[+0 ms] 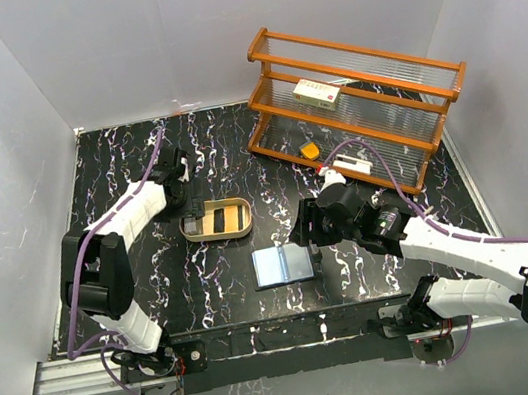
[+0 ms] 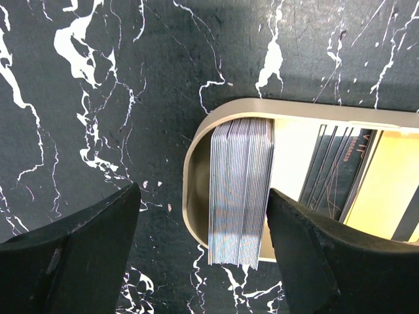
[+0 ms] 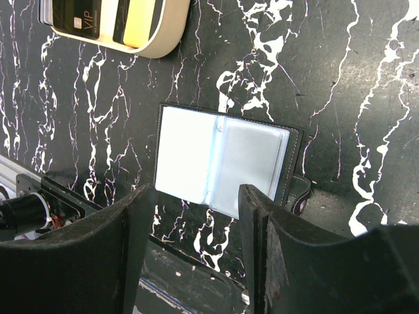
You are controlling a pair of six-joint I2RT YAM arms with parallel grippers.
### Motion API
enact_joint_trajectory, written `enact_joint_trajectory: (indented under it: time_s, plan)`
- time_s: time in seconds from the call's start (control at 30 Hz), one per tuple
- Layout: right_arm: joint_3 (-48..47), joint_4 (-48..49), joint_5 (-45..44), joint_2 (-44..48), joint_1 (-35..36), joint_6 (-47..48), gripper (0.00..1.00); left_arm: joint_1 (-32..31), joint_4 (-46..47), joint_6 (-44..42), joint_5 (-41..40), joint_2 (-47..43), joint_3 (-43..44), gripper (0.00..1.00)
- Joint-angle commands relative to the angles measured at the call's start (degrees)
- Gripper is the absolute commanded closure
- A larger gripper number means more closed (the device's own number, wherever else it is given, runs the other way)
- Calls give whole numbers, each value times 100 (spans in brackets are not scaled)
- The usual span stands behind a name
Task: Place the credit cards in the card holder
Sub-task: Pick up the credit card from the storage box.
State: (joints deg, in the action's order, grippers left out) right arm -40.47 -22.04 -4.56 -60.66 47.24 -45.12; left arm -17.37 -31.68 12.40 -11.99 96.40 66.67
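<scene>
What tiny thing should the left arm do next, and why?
Probably squeeze the left tool shut on the grey striped card. The card sits between its two open fingers at the end of the tan tray, with one end propped over the rim, and nothing is gripped yet. The card holder lies open on the table, ready for it.

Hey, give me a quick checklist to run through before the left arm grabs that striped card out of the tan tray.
1. Grey striped card lies between the left gripper's jaws: ok.
2. Jaws closed on it: not ok, a gap shows.
3. Card apart from the dark card in the tan oval tray: ok.
4. Black bifold card holder lying open, pale slots up: ok.
5. Right gripper steadying the holder: not ok.
</scene>
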Motion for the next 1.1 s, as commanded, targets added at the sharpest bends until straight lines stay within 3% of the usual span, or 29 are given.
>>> enact_joint_trajectory:
  time_s: [0.0, 0.43, 1.07]
  plan:
    - [11, 332, -55, 190, 25, 7, 48, 40, -162, -52, -255, -51, 279, 25]
    - [85, 333, -85, 278, 22, -13, 48, 73, -70, 9, -169, -17, 198, 26]
    - [144, 350, -90, 302, 22, -31, 47, 75, -279, -125, -113, 83, 433, 52]
